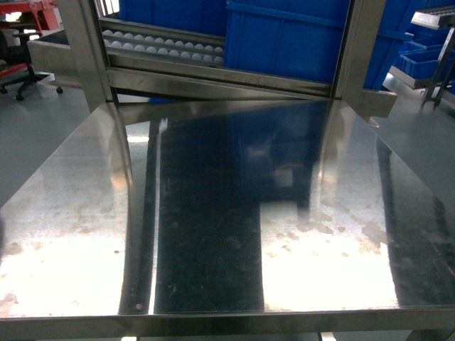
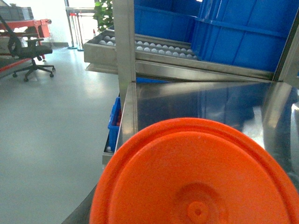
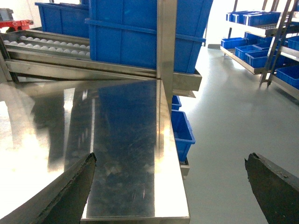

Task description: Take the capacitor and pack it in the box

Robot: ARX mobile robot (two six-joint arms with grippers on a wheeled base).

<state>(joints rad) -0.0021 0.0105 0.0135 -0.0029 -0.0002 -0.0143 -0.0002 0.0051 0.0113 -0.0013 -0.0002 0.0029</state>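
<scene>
Three views: head, left wrist, right wrist, taken at the same moment.

Head view, surface: a steel surface (image 1: 213, 234) fills most of the frame, glossy, with bright glare patches near its front edge and dull stains across it.
Head view, back edge: a roller conveyor (image 1: 163, 50) with white rollers runs behind the surface's far edge, and large blue bins (image 1: 284, 35) stand on it, between two steel uprights.
Head view, hands: neither hand shows here.
Head view, task things: no pink box and no capacitor can be seen on the surface.

Left wrist view, foreground: an orange round disc (image 2: 196, 177) with a raised rim and a small central boss fills the lower half, over the surface's left edge.
Left wrist view, left hand: the fingers are mostly hidden; whether the hand is wide or narrow cannot be told, but it is most likely holding the disc.
Left wrist view, surroundings: a black office chair (image 2: 32, 56) stands on the grey floor at left; a blue bin sits below the surface's left edge.

Right wrist view, right hand (image 3: 170, 186): two dark fingers (image 3: 70, 191) show at the lower corners, spread wide apart, with nothing between them.
Right wrist view, position: the hand is over the surface's right front corner.
Right wrist view, surroundings: small blue bins sit under the surface's right edge, and a rack of blue bins (image 3: 261, 42) stands at far right.
</scene>
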